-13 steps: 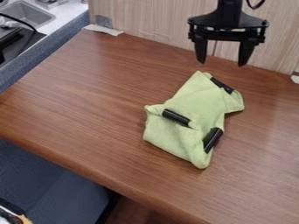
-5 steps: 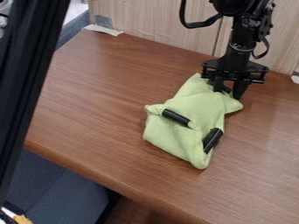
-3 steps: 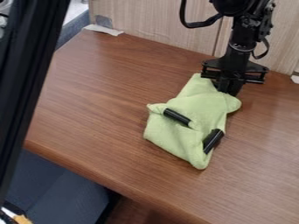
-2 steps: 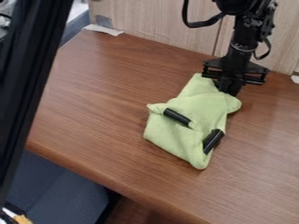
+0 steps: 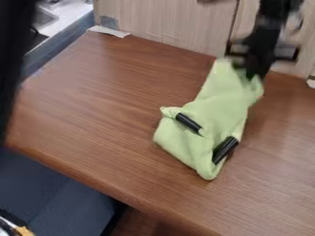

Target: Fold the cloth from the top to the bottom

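The green cloth [image 5: 212, 108] lies on the right half of the brown wooden table [image 5: 104, 97], its lower part bunched on the tabletop and its top end drawn up to the gripper [image 5: 254, 76]. The gripper is blurred, but its fingers are brought in narrow, pinching the cloth near the top right corner; their tips are hard to make out against the fabric.

Two short black cylinders are in view, both partly covered by the cloth: one black cylinder [image 5: 188, 122] at its left side, the other black cylinder [image 5: 225, 148] at its lower right edge.

A blurred black arm section [image 5: 14, 50] runs down the left edge, cut off by it, blocking part of the counter and the table's left side. Behind the table stands one wood-grain panel wall [image 5: 166, 25], with one pale strip [image 5: 109, 31] at the table's far left corner. At upper left is a partly hidden sink [image 5: 44, 18]. One white, black and orange object [image 5: 17, 228], cut off at lower left, is too incomplete to name.
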Action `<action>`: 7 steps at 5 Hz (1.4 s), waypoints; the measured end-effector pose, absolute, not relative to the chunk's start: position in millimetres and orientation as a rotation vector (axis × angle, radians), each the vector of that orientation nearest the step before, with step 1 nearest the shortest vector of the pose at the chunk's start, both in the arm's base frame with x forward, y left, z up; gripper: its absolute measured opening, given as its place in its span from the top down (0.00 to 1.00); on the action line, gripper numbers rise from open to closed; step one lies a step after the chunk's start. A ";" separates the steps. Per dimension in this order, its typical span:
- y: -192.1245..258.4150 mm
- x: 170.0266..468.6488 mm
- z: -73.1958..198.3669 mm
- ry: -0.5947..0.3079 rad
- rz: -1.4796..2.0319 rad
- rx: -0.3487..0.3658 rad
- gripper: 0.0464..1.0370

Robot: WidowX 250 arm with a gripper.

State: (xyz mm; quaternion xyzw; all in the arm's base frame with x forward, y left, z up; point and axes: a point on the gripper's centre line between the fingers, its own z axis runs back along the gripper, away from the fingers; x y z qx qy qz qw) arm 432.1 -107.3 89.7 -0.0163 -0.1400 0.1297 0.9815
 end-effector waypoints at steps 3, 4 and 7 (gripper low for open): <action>-84.2 359.2 136.8 -0.389 0.228 -0.085 0.98; -77.5 328.0 128.0 -0.379 0.207 -0.069 0.98; -59.0 280.4 47.6 -0.309 0.148 0.062 0.98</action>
